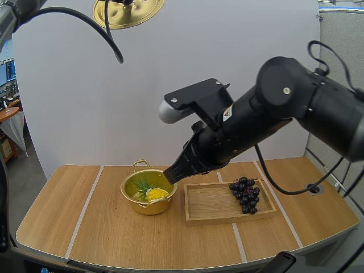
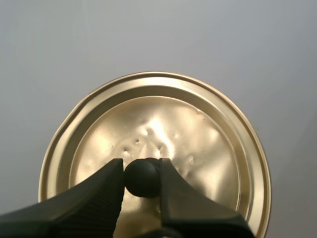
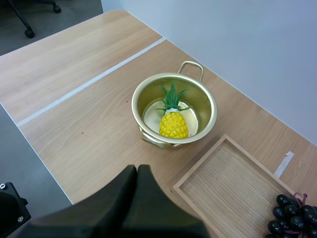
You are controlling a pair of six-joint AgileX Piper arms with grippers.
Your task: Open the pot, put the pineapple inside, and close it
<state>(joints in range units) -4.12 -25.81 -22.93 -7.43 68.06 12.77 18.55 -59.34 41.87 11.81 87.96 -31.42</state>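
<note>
A gold pot (image 1: pixel 149 195) (image 3: pixel 174 108) stands uncovered on the table, left of the wooden tray. A yellow pineapple (image 1: pixel 156 194) (image 3: pixel 173 124) with green leaves lies inside it. My right gripper (image 1: pixel 173 173) (image 3: pixel 137 171) hangs well above the table, fingers together as one dark wedge, nothing in them. My left gripper (image 2: pixel 141 173) is shut on the black knob (image 2: pixel 142 177) of the gold lid (image 2: pixel 198 148) (image 1: pixel 128 11), which it holds high in the air above the table's back left.
A wooden tray (image 1: pixel 213 205) (image 3: pixel 233 183) lies right of the pot, with a bunch of dark grapes (image 1: pixel 245 194) (image 3: pixel 294 213) at its right end. Bare table spreads to the left of the pot and in front of it.
</note>
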